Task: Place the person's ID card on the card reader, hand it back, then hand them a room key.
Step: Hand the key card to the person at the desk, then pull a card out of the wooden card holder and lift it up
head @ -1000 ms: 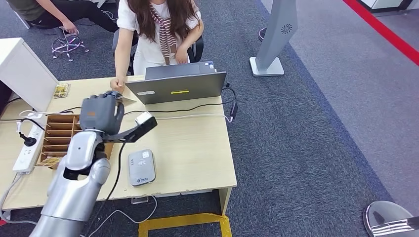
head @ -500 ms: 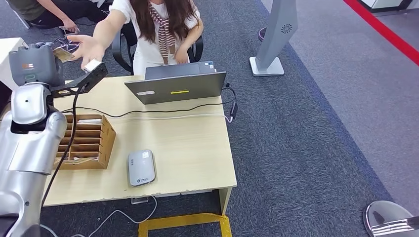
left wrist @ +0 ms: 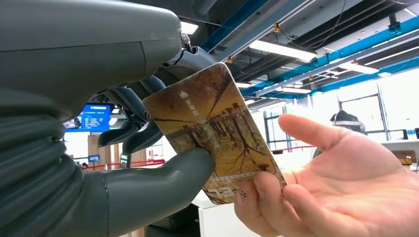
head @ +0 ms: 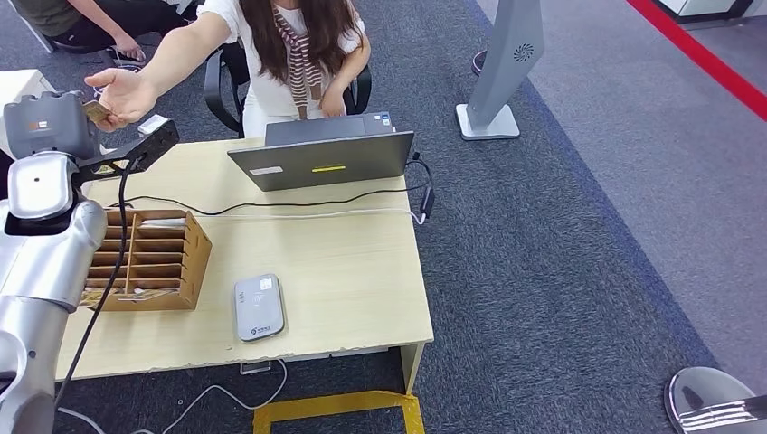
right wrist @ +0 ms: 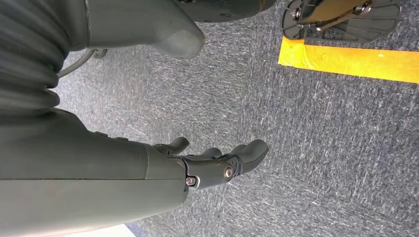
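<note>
Wooden desk with laptop, card reader

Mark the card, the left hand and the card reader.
card (left wrist: 217, 131), left wrist view: middle of its printed face.
left hand (head: 50, 122), head view: back of hand.
card reader (head: 259, 306), head view: top centre.

Silver arm, grey ribbed wrist cover, dark fingers.

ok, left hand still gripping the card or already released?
Gripping. The left hand pinches the card between thumb and fingers; the person's hand touches its far end.
</note>
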`<state>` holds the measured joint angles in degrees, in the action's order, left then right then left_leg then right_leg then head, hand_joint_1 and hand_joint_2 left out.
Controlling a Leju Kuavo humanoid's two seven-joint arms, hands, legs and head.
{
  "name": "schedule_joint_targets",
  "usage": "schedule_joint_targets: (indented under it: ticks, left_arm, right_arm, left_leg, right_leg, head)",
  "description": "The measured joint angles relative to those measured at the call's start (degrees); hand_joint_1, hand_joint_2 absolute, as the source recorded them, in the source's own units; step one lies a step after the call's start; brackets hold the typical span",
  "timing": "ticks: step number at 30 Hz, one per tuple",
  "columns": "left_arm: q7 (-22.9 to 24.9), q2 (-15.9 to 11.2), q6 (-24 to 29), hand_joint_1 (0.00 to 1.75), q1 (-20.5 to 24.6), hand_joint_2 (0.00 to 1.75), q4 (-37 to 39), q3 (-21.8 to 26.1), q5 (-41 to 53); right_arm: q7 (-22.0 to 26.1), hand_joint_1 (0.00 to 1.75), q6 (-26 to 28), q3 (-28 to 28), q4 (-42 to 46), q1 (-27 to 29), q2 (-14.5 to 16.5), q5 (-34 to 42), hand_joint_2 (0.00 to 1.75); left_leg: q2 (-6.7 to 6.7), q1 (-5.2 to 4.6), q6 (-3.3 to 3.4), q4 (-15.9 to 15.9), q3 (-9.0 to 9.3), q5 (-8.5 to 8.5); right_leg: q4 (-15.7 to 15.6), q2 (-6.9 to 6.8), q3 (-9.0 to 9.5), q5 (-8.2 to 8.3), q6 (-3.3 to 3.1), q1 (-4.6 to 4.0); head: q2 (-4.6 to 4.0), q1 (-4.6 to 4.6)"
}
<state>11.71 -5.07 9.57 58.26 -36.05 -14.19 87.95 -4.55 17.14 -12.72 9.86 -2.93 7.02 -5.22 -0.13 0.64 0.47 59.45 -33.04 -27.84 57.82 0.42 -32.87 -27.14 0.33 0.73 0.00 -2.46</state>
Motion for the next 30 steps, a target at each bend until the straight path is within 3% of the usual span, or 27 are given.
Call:
schedule_joint_targets:
  ticks: [3,4,7,8,12,18,23,26,30]
  left_arm:
    - [0.26,0.00,0.00,1.75,0.02,1.75,0.57,0.00,0.00]
    - [0.32,-0.01,0.00,1.61,0.02,1.75,0.72,0.00,0.00]
    - [0.52,-0.02,0.09,0.30,0.06,1.75,1.07,0.00,0.00]
    - [0.59,-0.02,0.25,0.00,0.05,1.75,1.15,0.00,-0.01]
    - [-0.57,0.02,2.11,0.00,-0.10,1.75,1.19,0.28,-0.53]
    - [-7.98,1.03,5.49,0.00,-4.18,1.75,-3.90,1.96,-5.84]
    - [-13.69,2.88,3.71,0.00,-15.01,1.75,-18.40,2.12,-10.91]
    - [-15.21,3.57,2.51,0.00,-23.44,1.75,-29.00,1.69,-12.91]
    - [-17.00,3.47,0.71,0.00,-31.25,1.75,-38.76,1.06,-14.26]
  right_arm:
    - [-0.01,0.00,0.00,0.00,0.00,0.00,0.00,0.00,1.75]
    - [-0.02,0.00,0.00,0.00,0.00,0.00,0.00,0.00,1.75]
    - [-0.03,0.00,0.00,0.00,-0.01,0.00,0.02,0.00,1.75]
    - [-0.05,0.00,0.00,0.00,-0.01,0.00,0.02,0.00,1.75]
    - [-0.14,0.00,0.00,0.00,0.00,0.00,0.02,0.00,1.75]
    - [0.04,0.00,0.09,0.02,-0.01,0.01,0.02,0.43,1.75]
    - [0.40,0.00,0.97,0.27,0.00,0.04,0.11,1.70,1.75]
    - [0.60,0.00,1.41,0.84,-0.02,0.17,0.30,2.59,1.75]
    - [1.21,0.00,1.53,1.81,-0.02,0.31,0.39,3.73,1.75]
  left_leg:
    - [0.01,0.00,0.00,0.00,0.00,0.00]
    - [0.00,0.00,0.00,0.00,0.00,0.00]
    - [0.00,0.00,0.00,0.00,0.00,0.00]
    - [0.00,0.00,0.00,0.00,0.00,0.00]
    - [0.00,0.00,0.00,0.00,-0.01,0.00]
    - [0.01,-0.01,0.00,0.00,0.00,-0.01]
    - [0.06,-0.03,0.01,-0.01,0.00,-0.06]
    - [0.17,-0.03,0.03,-0.01,-0.01,-0.11]
    - [0.17,-0.03,0.02,-0.02,-0.07,-0.15]
  right_leg:
    - [0.00,0.01,0.00,0.00,0.00,0.00]
    - [0.00,0.01,-0.01,0.00,0.00,0.00]
    - [0.00,0.01,-0.01,0.00,0.00,0.00]
    - [0.00,0.01,-0.01,0.00,0.00,0.00]
    - [0.00,0.00,-0.01,0.00,0.00,0.00]
    - [-0.01,0.00,-0.01,0.00,0.00,0.01]
    - [-0.04,0.06,-0.01,-0.02,0.02,0.03]
    - [-0.05,0.18,-0.08,-0.05,0.02,0.03]
    - [-0.05,0.17,-0.12,-0.07,0.03,0.03]
  head:
    - [0.00,0.01]
    - [0.00,0.00]
    - [0.00,0.00]
    - [0.00,0.01]
    - [0.00,0.01]
    - [0.00,-0.02]
    - [0.00,-0.02]
    - [0.00,0.02]
    - [0.00,-0.01]
